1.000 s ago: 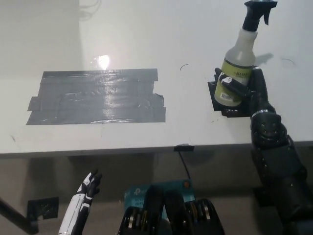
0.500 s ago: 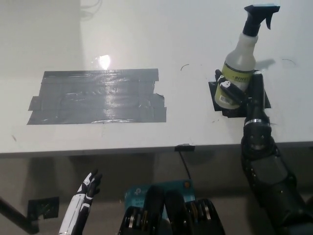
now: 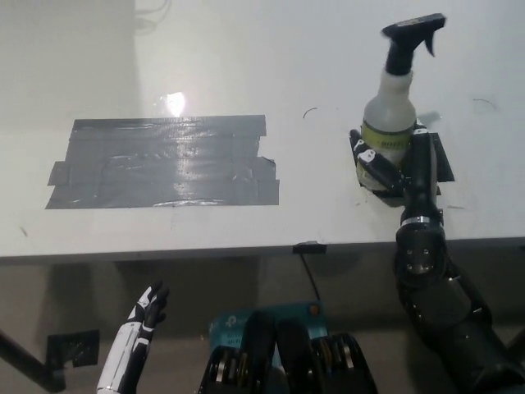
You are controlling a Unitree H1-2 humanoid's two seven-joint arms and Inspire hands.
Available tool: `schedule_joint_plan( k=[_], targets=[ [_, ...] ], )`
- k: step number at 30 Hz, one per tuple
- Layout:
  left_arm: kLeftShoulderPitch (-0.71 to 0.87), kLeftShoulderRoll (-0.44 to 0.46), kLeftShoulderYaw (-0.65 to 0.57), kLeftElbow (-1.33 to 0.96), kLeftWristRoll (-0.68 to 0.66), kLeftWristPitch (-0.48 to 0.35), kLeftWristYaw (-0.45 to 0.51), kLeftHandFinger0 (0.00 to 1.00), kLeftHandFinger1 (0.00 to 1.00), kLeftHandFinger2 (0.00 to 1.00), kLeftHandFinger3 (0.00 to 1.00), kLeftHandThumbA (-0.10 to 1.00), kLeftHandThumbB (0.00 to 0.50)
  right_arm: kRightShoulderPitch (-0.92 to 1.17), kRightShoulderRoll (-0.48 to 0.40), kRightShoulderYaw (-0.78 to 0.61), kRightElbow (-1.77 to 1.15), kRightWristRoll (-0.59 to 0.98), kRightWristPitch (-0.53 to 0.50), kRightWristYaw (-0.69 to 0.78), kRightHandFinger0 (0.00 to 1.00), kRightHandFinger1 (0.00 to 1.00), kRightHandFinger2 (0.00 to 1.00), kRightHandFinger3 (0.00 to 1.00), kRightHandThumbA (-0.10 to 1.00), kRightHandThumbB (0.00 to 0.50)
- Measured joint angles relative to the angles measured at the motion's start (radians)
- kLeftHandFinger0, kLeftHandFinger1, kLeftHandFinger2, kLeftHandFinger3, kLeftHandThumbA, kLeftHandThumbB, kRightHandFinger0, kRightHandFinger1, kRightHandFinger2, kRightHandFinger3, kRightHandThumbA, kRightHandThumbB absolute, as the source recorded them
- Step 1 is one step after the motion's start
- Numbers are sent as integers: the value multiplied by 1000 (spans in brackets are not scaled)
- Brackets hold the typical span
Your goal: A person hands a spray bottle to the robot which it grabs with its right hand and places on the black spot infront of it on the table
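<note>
The black right hand [image 3: 399, 168] is wrapped around the lower body of the spray bottle [image 3: 390, 115], which stands nearly upright over the black spot [image 3: 439, 160] on the white worktop [image 3: 246, 66]. To finish well, settle the base flat on the spot before letting go, then open the fingers evenly and draw straight back, since a sideways brush could tip the bottle. The white left hand [image 3: 146, 316] hangs below the worktop edge, fingers apart, holding nothing. A grey tape patch [image 3: 164, 160] lies well apart.
</note>
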Motion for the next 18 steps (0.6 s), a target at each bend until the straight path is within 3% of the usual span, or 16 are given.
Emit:
schedule_joint_plan(
  k=[3, 5, 18],
  targets=[
    [-1, 0, 0, 0, 0, 0, 0, 1000, 1000, 1000, 1000, 1000, 4, 4, -21, 9, 0, 8, 2, 61, 1000, 1000, 1000, 1000, 988, 469],
    [-2, 0, 0, 0, 0, 1, 0, 1000, 1000, 1000, 1000, 1000, 0, 8, -29, 11, 0, 11, 3, 84, 1000, 1000, 1000, 1000, 1000, 500],
    [-20, 1, 8, 0, 0, 1, 0, 1000, 1000, 1000, 1000, 1000, 0, 28, -92, 5, -33, 75, 13, 350, 1000, 1000, 1000, 1000, 1000, 500]
  ],
)
